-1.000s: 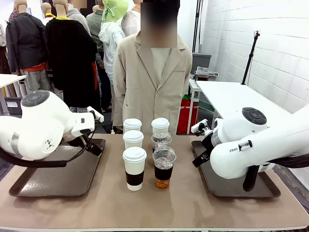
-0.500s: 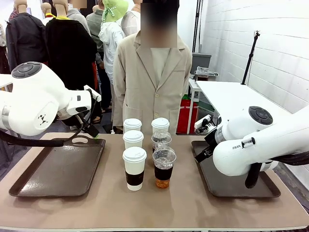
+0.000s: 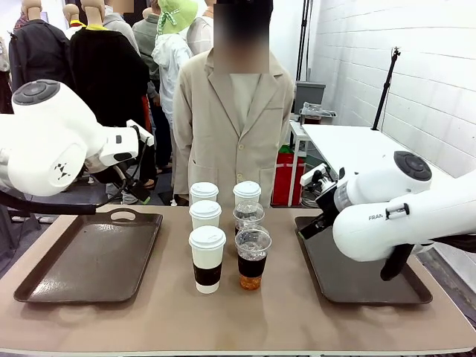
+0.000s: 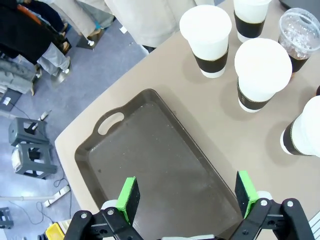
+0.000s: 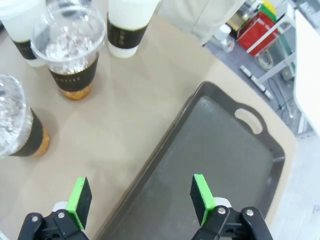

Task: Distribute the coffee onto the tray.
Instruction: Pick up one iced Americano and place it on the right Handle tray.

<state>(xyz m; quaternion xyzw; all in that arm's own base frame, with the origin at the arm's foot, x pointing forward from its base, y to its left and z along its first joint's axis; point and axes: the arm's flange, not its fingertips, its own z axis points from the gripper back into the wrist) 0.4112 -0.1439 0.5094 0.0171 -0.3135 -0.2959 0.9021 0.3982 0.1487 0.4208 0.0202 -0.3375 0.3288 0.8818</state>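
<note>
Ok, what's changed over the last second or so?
The left arm rose higher above the left tray; the right arm lifted slightly over the right tray. The left gripper and right gripper are open, nothing taken or released. The six coffee cups, both trays and the person stayed put.

Front camera fixed on the robot's side, facing across the surface (image 3: 149, 327) toward the person (image 3: 234, 126), left wrist camera steeply down over the left tray (image 4: 165, 170), right wrist camera likewise over the right tray (image 5: 225, 145), all sharing the cups (image 3: 207, 256)
</note>
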